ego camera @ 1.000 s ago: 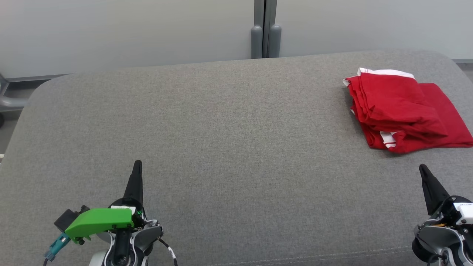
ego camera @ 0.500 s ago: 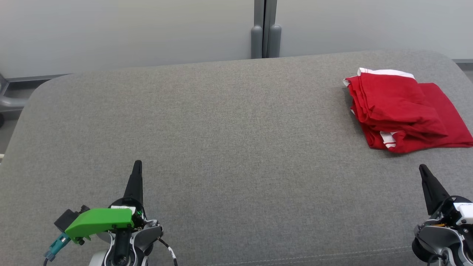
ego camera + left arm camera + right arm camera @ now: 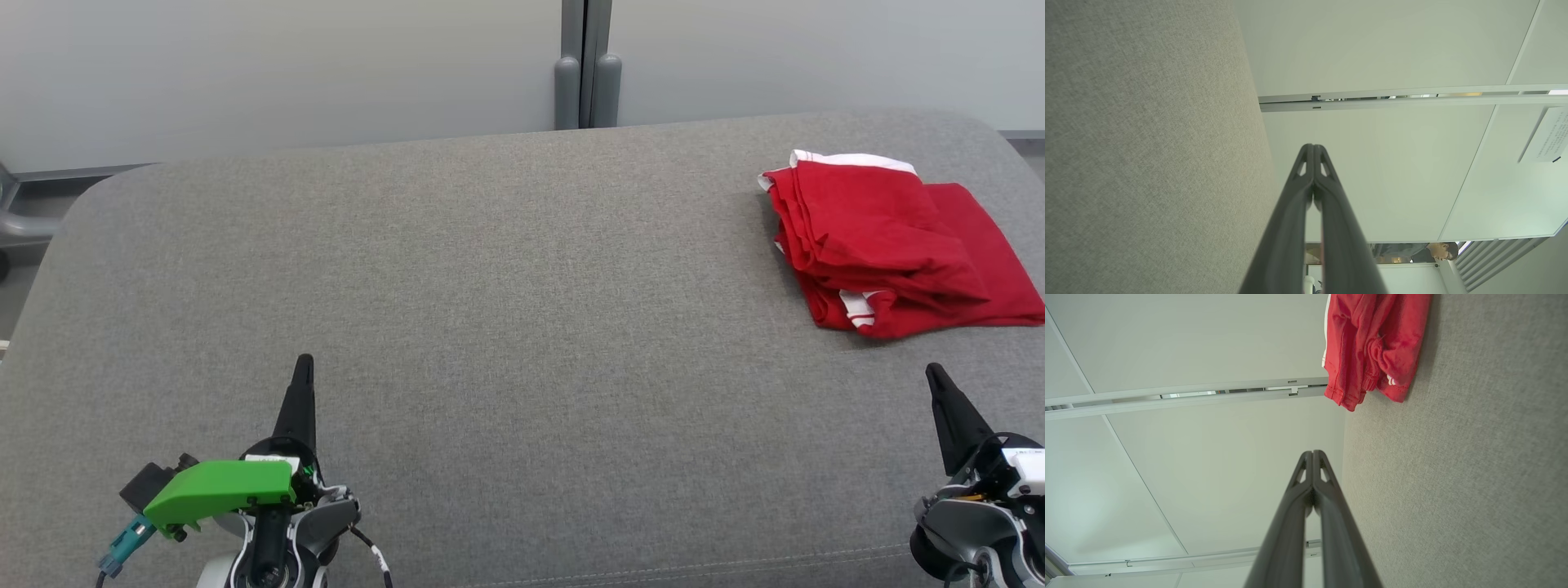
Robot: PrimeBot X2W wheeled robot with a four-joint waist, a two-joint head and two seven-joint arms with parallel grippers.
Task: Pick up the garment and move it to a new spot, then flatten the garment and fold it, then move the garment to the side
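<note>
Garment (image 3: 894,245) sits folded, far right on your counter (image 3: 522,327). Your left pincer (image 3: 304,361) and right pincer (image 3: 933,371) are pressed closed, holding nothing.

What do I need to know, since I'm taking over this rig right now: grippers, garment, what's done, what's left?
Left gripper: shut, empty, low at the near left over the grey cushion.
Right gripper: shut, empty, at the near right, short of the garment and not touching it.
Red garment: lies at the far right of the cushion, loosely folded in layers with white trim showing.
Done: it looks folded and set to the side, though the fold is rough.
Left: probably nothing. If the fold is not good enough, flatten and refold it.
</note>
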